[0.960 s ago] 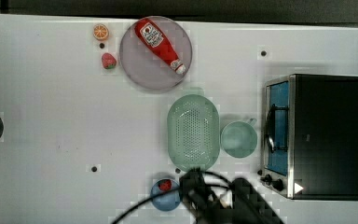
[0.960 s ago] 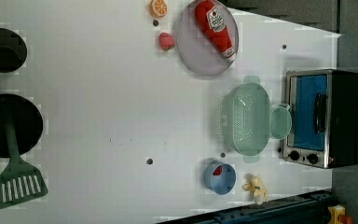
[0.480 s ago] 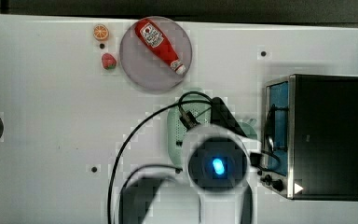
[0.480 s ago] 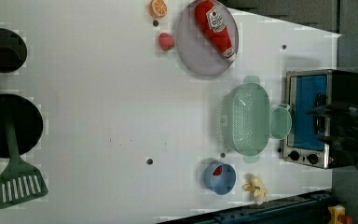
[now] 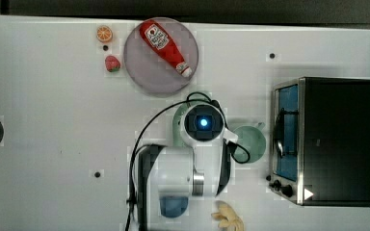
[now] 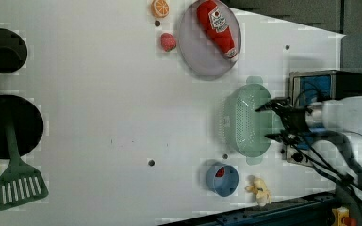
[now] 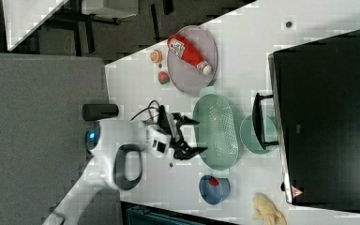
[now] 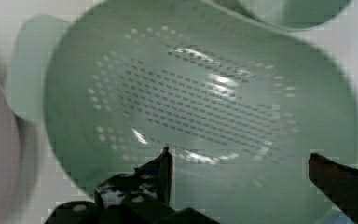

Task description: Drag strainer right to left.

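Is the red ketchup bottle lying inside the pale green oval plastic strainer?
No, in the left view the red ketchup bottle lies on the grey round plate, apart from the pale green oval plastic strainer, which holds nothing.

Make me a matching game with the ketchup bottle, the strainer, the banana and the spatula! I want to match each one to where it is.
Things:
1. ketchup bottle
2. strainer
3. banana
4. spatula

Places:
A. beside the blue bowl
B. handle lying across the big black pan
C. lying on the grey plate
D. just below the open claw

Pairs: 1-C, 2-D, 3-A, 4-B
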You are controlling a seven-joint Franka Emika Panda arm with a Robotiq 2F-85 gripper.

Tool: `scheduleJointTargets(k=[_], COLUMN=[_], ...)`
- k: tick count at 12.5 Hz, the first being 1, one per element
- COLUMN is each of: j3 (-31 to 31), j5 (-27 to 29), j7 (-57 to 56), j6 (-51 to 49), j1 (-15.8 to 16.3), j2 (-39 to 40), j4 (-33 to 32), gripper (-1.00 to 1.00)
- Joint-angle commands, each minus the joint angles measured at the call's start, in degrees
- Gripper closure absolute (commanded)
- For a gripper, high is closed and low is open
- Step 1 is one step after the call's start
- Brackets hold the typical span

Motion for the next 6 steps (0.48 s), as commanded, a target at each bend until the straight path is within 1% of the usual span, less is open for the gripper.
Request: scheduleJointTargets(k=[1, 3, 6], j3=[-0.39, 0.35, 0.95], j5=[-0.52, -0.51, -0.47], j7=[11.53, 14.23, 16.15], j6=[8.86, 14.5, 16.99], j1=[0.73, 1.22, 2.22], j2=[4.09, 8.38, 12.82], j4=[0.3, 0.26, 0.2], gripper=[-1.0, -1.0, -1.0])
